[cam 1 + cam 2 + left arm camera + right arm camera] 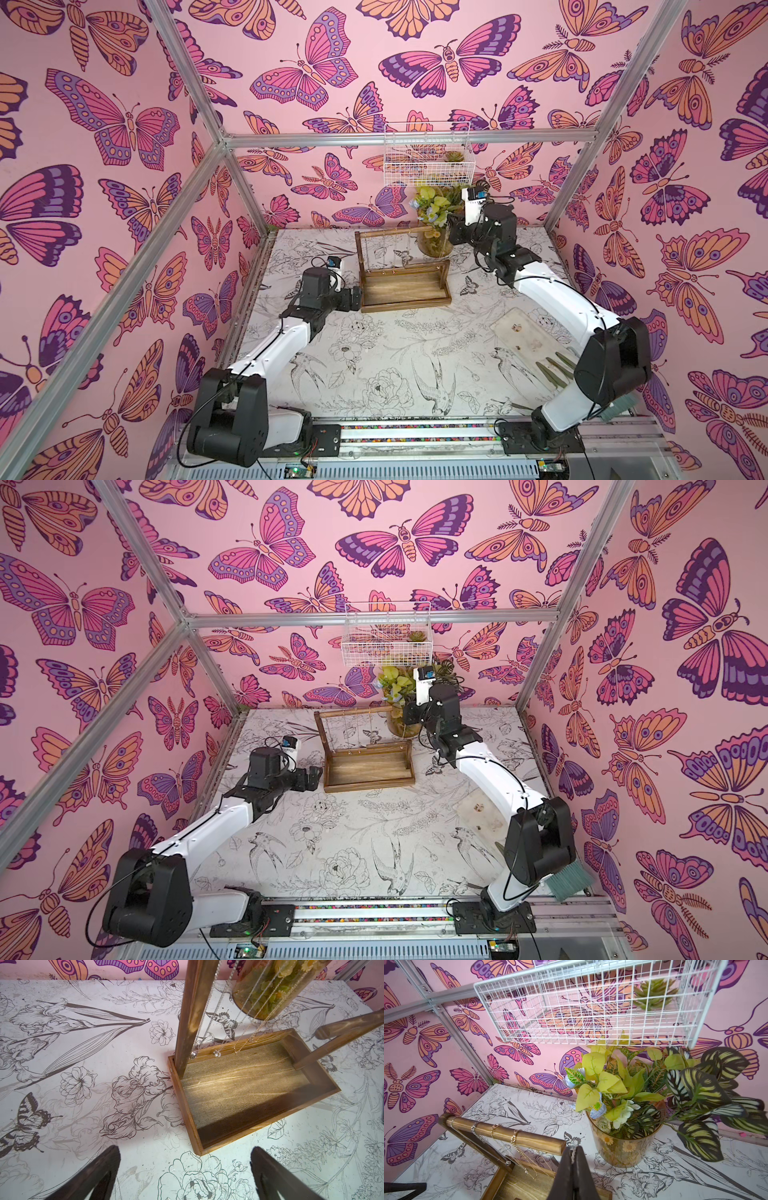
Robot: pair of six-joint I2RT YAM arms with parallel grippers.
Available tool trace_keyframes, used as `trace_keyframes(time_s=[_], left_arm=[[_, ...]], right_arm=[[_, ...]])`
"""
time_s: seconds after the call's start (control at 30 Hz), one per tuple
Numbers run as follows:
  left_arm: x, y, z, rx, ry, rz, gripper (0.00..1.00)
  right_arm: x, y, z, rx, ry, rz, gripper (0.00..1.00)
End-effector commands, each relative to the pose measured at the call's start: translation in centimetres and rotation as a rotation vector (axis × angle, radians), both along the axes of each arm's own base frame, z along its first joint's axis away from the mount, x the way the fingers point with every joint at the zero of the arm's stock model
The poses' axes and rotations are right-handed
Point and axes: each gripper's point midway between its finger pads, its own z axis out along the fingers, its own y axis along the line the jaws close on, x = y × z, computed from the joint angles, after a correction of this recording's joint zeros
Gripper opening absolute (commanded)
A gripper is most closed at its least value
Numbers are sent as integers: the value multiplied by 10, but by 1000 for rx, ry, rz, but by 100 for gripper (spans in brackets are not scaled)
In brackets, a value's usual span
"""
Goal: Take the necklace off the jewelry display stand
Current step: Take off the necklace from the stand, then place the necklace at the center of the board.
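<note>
**Student:** Where was the necklace point(572, 1154) in this figure?

**Instructor:** A short run of its fine chain showed pinched in the tips of the right hand point(573, 1148), which was fully shut on it. This was just beside the end of the top bar point(533, 1141) of the stand point(405, 306). Whether its loop had cleared that end could not be told. Four other chains point(474, 1128) hung looped along the bar, their pendants low over the tray base point(245, 1088).

**Student:** And the left hand point(186, 1149)?

**Instructor:** Spread wide and holding nothing, low over the surface point(374, 357), near a corner of the tray base and apparently not touching it.

**Student:** Which step did this represent?

**Instructor:** Probably the removal itself: chain gripped, loop at or just past the bar's end.

**Student:** What did the next move call for?

**Instructor:** By judgement, a steady pull outward along the bar's line and slightly up, grip unchanged, until the loop hung free. The vase of leaves point(623, 1147) stood close beside the right hand, so the path had to pass between vase and bar. A sideways swing could have tangled the neighbouring chains or tipped the stand, which the open left hand was placed to steady.
</note>
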Motion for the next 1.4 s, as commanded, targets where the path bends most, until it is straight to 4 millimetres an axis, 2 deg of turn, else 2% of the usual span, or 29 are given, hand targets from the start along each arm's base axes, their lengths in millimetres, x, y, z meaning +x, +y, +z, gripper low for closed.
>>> trace_keyframes(time_s=[0.0,0.1,0.17,0.4,0.57,0.7,0.97,1.17,1.37], left_arm=[[1,-11,13,-30,-22,-42,100],[-1,-19,15,-50,-20,-75,100],[-2,-26,17,-63,-19,-99,100],[-3,-42,26,-97,-23,-147,100],[-4,-49,35,-114,-42,-172,100],[-11,-63,41,-149,-51,-257,100],[-39,-104,66,-244,-132,-557,100],[-44,-115,74,-250,-161,-639,99],[-49,-132,78,-180,-215,-680,95]], right_arm=[[-12,1,31,9,-36,35,0],[-14,3,37,-2,-30,56,0],[-25,1,59,3,-61,65,0],[-40,5,81,-1,-54,114,0],[-57,17,92,14,-39,182,0],[-74,30,99,17,-19,241,0],[-110,50,101,42,39,348,0],[-130,62,99,57,73,410,0],[-148,76,103,74,97,496,0]])
